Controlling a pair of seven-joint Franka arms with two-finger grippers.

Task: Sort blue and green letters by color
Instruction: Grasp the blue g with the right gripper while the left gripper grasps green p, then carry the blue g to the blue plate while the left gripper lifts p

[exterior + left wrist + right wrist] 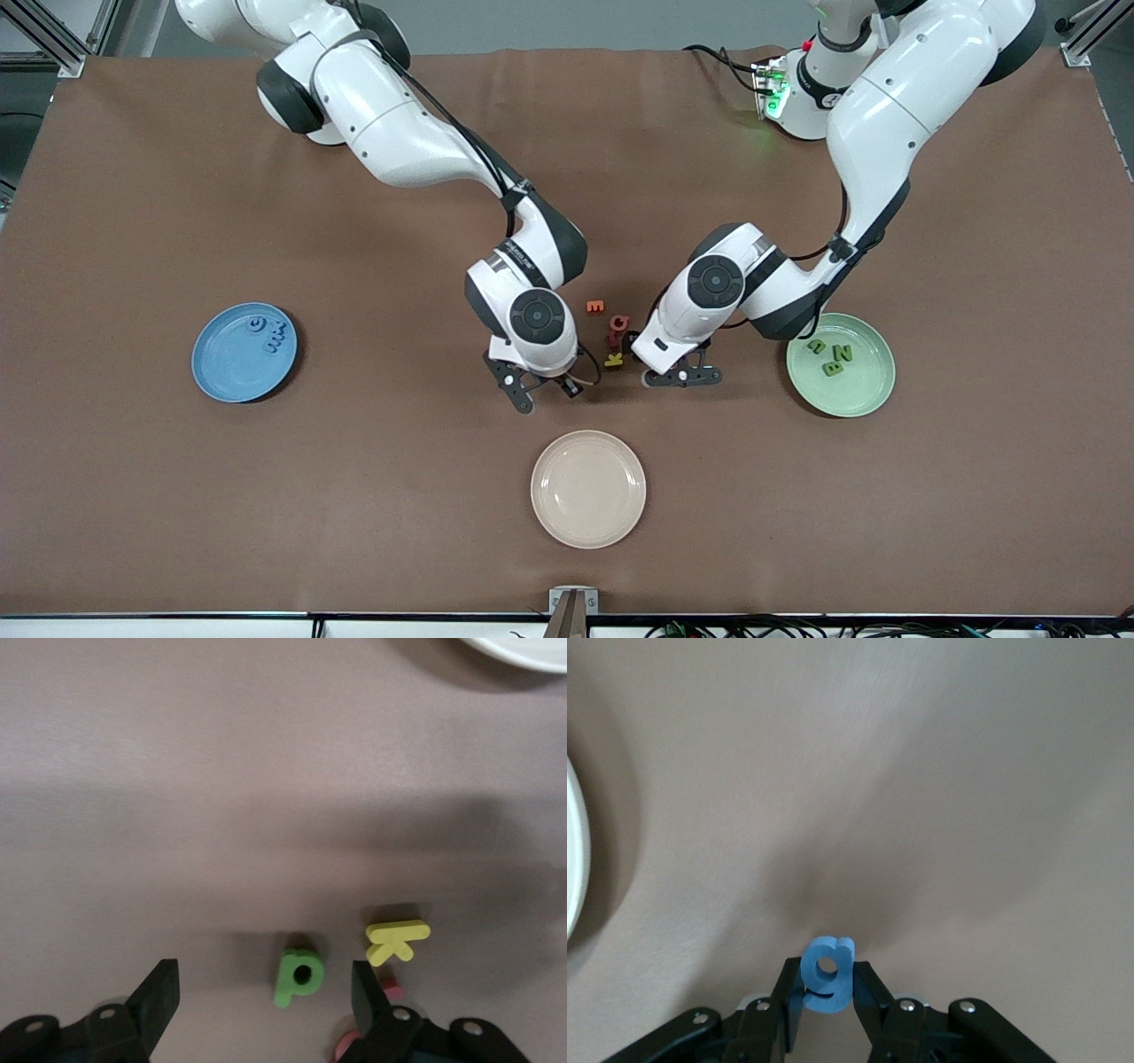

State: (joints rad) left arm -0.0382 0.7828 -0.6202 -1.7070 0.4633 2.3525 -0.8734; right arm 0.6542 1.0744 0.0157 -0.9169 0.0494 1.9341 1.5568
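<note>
The right gripper (pixel 826 1001) is clamped on a small blue character (pixel 827 975), a 6 or a g by its shape, lifted off the brown table (pixel 142 496) beside the middle cluster; the left gripper (pixel 261 992) hangs low with its fingers (pixel 159 992) spread apart astride a green P (pixel 299 975) lying flat, a yellow K (pixel 396 940) just beside it; near them in the front view lie an orange letter (pixel 595 307) and a dark red one (pixel 617 327). By my count the blue plate (pixel 213 372) toward the right arm's end holds about three blue letters (pixel 273 335), though they blur together; the green plate (pixel 864 394) holds three green letters (pixel 833 356); the beige plate (pixel 620 523) carries nothing. So I judge the sort nearly done: one blue piece in hand, one green still to lift.
</note>
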